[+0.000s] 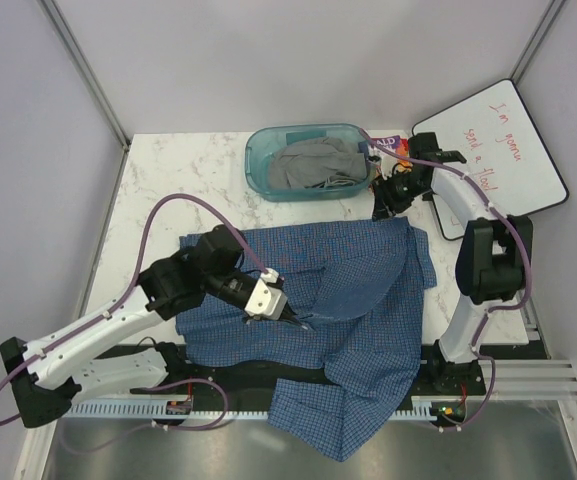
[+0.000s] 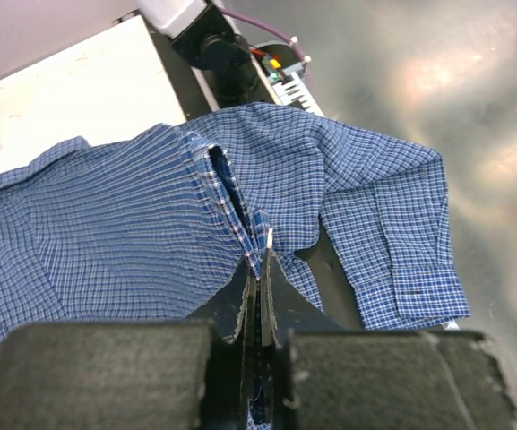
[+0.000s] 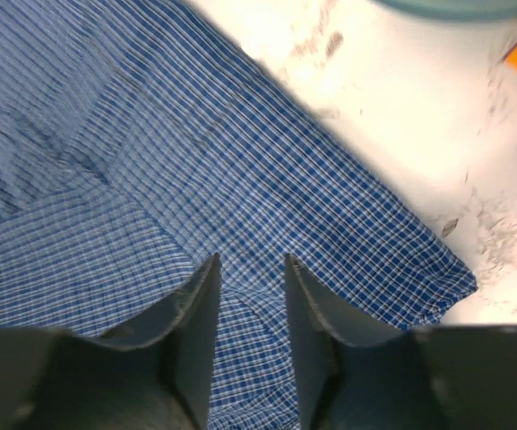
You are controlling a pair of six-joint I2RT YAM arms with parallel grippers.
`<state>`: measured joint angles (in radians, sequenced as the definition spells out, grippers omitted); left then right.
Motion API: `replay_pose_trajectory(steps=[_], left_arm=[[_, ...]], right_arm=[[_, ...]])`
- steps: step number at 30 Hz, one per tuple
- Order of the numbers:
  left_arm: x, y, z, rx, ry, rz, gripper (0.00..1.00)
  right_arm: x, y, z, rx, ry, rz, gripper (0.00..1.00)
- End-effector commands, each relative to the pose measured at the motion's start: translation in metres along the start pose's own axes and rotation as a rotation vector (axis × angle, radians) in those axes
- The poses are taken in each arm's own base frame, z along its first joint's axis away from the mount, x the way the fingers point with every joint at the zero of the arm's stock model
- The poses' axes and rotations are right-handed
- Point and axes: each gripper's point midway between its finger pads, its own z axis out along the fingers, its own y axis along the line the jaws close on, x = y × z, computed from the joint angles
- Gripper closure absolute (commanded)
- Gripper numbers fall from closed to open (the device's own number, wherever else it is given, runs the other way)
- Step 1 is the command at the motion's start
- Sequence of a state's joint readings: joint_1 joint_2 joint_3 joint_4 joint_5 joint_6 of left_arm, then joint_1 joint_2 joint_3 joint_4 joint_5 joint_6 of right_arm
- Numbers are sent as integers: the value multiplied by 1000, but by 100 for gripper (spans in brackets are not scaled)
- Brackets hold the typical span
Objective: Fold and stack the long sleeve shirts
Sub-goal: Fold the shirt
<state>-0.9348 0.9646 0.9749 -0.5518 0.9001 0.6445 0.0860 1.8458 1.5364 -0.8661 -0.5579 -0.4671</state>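
While my left gripper [image 2: 260,269] is clamped on the front edge of the shirt [image 1: 358,300], which lies spread on the table [image 1: 168,170], my right gripper [image 3: 251,269] hangs with jaws apart over its corner; I should draw the fold across slowly, low and even.

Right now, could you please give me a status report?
Left pincer shut on shirt fold. Right pincer open over shirt corner. Sleeve draped off near edge.

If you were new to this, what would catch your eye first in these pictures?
A blue fine-checked long-sleeve shirt sprawls across the white marble table, one part hanging over the near edge. The left gripper pinches its front; a teal plastic bin of grey cloth sits behind.
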Motion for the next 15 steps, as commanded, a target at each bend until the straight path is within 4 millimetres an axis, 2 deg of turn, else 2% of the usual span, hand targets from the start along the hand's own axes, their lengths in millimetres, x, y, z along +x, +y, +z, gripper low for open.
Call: replay_pose_trajectory(steps=[1,7,10,15], left_arm=[[-5,5,4,-3,42,2,98],[-11,-5,4,30,26,10,98],[-9,-15,6,74,37,18,98],[-3,-22,9,100,67,31,98]], right_arm=[[19,-25,11,79,97,23,61],[76,-67,25,183,242,60,64],[89,-81,29,210,268,81,64],[97,-82,33,209,290,107,64]])
